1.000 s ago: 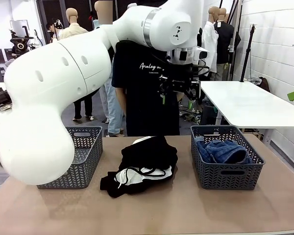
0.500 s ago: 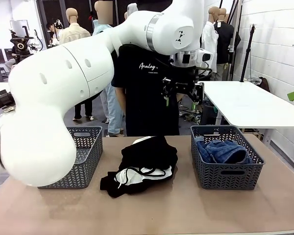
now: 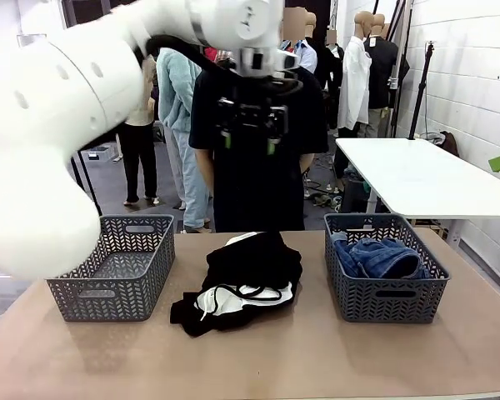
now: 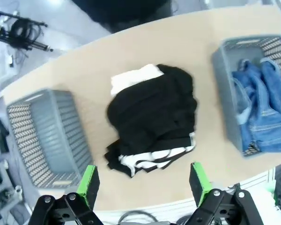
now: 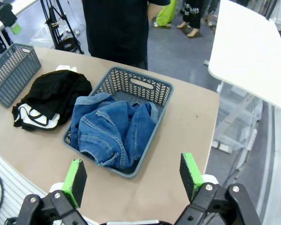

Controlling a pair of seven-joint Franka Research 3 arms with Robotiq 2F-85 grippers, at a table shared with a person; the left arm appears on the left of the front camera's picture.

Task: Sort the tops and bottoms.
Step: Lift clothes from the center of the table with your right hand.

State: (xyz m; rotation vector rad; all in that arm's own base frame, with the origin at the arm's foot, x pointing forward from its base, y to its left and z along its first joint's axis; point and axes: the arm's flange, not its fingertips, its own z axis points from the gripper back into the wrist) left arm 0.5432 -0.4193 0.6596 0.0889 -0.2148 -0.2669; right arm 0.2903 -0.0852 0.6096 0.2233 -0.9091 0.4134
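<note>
Your left gripper (image 3: pixel 248 143) now hangs high over the middle of the tan table (image 3: pixel 333 358), its fingers spread apart and empty. A second ago it stood further right, nearer the grey woven-plastic basket on the right (image 3: pixel 383 302). That basket holds crumpled blue denim jeans (image 3: pixel 379 258), so the bottoms look sorted. The swing puts the wrist almost directly above the heap of black and white garments (image 3: pixel 246 279), which lies loose on the table between the two baskets. The matching grey basket on the left (image 3: pixel 92 292) holds nothing yet and is likely where the tops go. Your right gripper (image 5: pixel 133 178) is also spread open with nothing in it, looking down on the jeans. A person in a black T-shirt (image 3: pixel 250 183) stands at the far edge. Expect a descent onto the heap next.
</note>
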